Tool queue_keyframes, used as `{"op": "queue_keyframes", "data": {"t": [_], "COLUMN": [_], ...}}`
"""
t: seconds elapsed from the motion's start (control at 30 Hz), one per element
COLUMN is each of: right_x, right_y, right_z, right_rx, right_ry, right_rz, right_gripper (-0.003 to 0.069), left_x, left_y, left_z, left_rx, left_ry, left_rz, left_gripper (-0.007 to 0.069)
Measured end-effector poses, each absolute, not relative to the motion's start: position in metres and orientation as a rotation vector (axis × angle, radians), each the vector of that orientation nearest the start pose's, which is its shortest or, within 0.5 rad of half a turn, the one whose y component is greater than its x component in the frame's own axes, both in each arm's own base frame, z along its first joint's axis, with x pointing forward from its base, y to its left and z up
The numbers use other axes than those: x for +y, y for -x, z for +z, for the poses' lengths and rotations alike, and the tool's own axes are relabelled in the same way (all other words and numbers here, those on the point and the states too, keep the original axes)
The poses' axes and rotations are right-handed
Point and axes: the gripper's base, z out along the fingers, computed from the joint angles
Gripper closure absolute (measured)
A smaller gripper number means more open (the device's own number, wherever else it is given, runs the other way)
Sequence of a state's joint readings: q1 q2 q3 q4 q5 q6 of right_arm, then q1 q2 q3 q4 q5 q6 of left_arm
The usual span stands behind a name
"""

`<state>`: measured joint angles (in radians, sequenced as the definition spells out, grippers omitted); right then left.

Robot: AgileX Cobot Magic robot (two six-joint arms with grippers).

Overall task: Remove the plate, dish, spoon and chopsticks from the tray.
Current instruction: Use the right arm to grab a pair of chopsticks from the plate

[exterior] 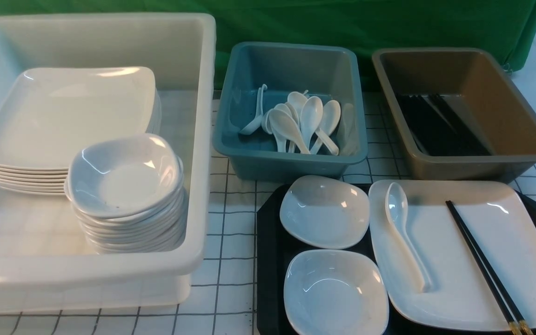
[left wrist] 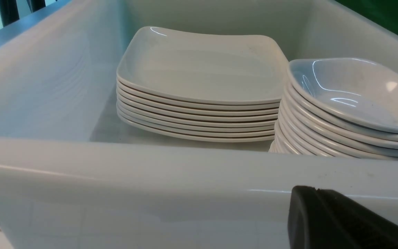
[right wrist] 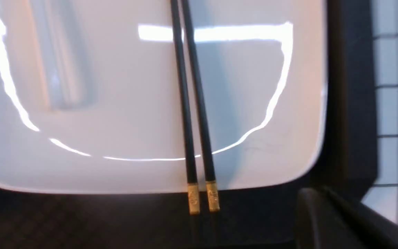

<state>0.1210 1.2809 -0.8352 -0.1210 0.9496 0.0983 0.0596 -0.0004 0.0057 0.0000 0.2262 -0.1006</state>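
The black tray lies at the front right. On it are two small white dishes, one farther and one nearer, and the large white plate. The white spoon and the black chopsticks rest on the plate. In the right wrist view the chopsticks' gold ends stick out past the plate's rim over the tray. My right gripper is shut and empty, off to the side of those ends. My left gripper is shut and empty, just outside the white tub's wall.
A deep white tub on the left holds a stack of square plates and a stack of small dishes. A blue tub holds spoons. A brown tub holds black chopsticks. Green cloth hangs behind.
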Motion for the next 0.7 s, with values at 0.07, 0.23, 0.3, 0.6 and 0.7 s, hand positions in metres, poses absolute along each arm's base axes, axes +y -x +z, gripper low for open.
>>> {"op": "queue_keyframes", "data": {"t": [0.07, 0.23, 0.3, 0.6, 0.7], "right_x": [0.020, 0.029, 0.031, 0.035, 0.035], "right_y": [-0.232, -0.251, -0.259, -0.284, -0.286], "right_z": [0.233, 0.207, 0.200, 0.183, 0.175], "right_rx": [2.924, 3.002, 3.019, 3.060, 3.082], "right_ry": [0.135, 0.260, 0.280, 0.312, 0.314], "right_rz": [-0.111, -0.025, -0.003, 0.002, 0.001], "right_gripper": [0.0645, 0.0569, 0.0485, 0.0243, 0.0239], "left_x": [0.003, 0.003, 0.003, 0.003, 0.003], "left_y": [-0.056, -0.056, -0.056, -0.056, -0.056], "left_z": [0.191, 0.191, 0.191, 0.191, 0.191], "left_rx": [1.710, 1.710, 1.710, 1.710, 1.710], "left_ry": [0.134, 0.134, 0.134, 0.137, 0.134], "left_rz": [-0.026, -0.026, -0.026, -0.030, -0.026], "left_gripper": [0.0603, 0.0603, 0.0603, 0.0603, 0.0603]}}
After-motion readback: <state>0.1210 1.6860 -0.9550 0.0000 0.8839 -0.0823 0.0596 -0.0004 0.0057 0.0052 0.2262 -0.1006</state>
